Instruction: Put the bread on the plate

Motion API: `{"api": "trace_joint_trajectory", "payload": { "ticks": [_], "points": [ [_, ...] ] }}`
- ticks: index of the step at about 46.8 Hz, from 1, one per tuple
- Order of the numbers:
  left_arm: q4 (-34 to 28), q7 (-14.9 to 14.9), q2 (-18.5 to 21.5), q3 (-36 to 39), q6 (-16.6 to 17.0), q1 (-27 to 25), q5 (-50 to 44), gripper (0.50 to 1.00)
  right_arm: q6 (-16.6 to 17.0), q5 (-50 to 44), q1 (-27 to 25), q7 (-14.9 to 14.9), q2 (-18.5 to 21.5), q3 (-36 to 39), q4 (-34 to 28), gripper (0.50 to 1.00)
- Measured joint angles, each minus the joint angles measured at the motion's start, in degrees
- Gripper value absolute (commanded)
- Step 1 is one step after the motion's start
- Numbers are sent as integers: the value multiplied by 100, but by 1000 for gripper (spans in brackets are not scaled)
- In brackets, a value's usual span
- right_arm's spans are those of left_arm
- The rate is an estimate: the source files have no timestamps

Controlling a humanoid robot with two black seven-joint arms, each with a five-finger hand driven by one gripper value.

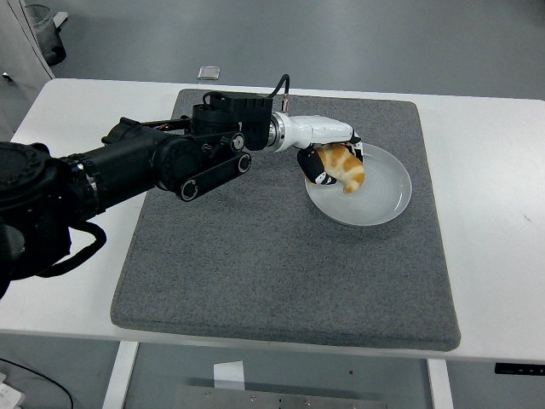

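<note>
Toward the far right corner of the worktop (494,256), on a grey mat (255,256), sits a white plate (379,200). Over the plate's left part the left hand (328,162) has its fingers wrapped around the bread (345,166), a golden croissant, whose lower end is at the plate's surface. Its black arm (153,162) reaches in from the worktop's left edge.

No legible text or markings.
</note>
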Motion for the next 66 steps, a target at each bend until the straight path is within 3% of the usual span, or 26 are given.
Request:
{"api": "trace_joint_trajectory", "payload": {
  "ticks": [6,11,25,33,40,49,66],
  "points": [
    [-2,4,0,13,0,23,4,505,0,0,0,0,0,1,0,932],
    [-2,5,0,16,0,57,4,580,0,0,0,0,0,1,0,932],
    [6,5,0,35,-1,122,4,660,0,0,0,0,0,1,0,932],
    [4,13,0,35,-2,132,3,743,0,0,0,0,0,1,0,932],
    [1,13,0,35,-2,142,-2,846,0,0,0,0,0,1,0,932],
    [-28,14,0,35,-2,193,-6,921,0,0,0,0,0,1,0,932],
    [-54,14,0,35,-2,212,-19,926,0,0,0,0,0,1,0,932]
  ]
}}
